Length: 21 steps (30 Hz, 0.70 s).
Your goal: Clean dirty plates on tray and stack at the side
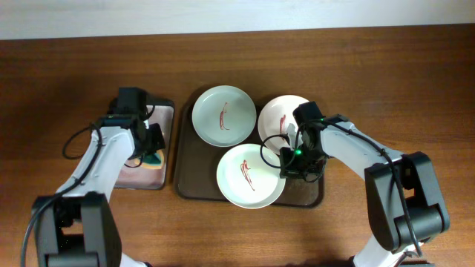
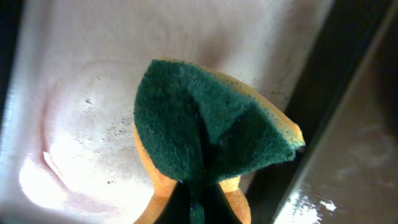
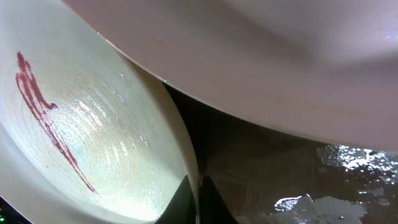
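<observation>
Where the near plate (image 1: 249, 178) lies on the brown tray (image 1: 194, 182), the right gripper (image 3: 196, 202) clamps its rim, the pinkish plate (image 1: 278, 115) crowding just behind. Leftward, the left gripper (image 2: 198, 200) pinches a sponge (image 2: 211, 124) over the sponge tray (image 1: 169, 141); the green plate (image 1: 223, 115) lies farthest.

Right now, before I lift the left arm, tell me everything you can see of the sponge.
The sponge has a dark green scouring face over yellow-orange foam. It is creased down the middle, pinched by the left end effector. It sits over the whitish sponge tray, near its black rim; whether it touches the tray floor cannot be told.
</observation>
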Motion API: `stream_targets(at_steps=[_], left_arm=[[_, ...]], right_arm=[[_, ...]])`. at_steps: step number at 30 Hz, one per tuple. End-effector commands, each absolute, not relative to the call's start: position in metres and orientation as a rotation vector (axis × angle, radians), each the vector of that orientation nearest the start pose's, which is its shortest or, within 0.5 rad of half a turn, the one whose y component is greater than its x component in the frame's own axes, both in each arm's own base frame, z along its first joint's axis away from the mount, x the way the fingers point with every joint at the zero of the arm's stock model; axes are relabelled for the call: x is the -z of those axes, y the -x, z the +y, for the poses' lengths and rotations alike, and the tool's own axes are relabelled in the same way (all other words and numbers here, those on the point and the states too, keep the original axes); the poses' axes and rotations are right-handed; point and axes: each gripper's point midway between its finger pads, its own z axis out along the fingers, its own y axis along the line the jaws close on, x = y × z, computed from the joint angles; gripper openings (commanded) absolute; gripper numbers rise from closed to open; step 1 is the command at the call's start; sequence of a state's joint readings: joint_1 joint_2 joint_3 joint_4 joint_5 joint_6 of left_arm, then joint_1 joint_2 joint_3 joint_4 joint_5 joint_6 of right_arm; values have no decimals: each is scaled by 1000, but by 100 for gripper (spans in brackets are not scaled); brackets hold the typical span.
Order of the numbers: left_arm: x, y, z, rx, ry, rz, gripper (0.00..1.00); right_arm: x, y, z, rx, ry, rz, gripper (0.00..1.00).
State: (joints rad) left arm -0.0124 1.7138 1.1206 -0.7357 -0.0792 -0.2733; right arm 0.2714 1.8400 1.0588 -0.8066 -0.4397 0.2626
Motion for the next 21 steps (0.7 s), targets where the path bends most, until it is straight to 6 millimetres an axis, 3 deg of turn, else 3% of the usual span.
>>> stream_targets(at_steps=[1,13,18,21], left_arm=[[-33,-348,-4,38,425,2910,0],[-36,-355,-42,248,334,2901,0],[-38,-360,-40,235,337,2880,0],[-61,-372,-32,189,339,2834,0]], right_arm=[[-9,-276,154,-680,5,3197,4],[-9,-276,154,-680,5,3197,4],[-9,-276,154,-680,5,3197,4],[-9,-276,154,-680,5,3197,4]])
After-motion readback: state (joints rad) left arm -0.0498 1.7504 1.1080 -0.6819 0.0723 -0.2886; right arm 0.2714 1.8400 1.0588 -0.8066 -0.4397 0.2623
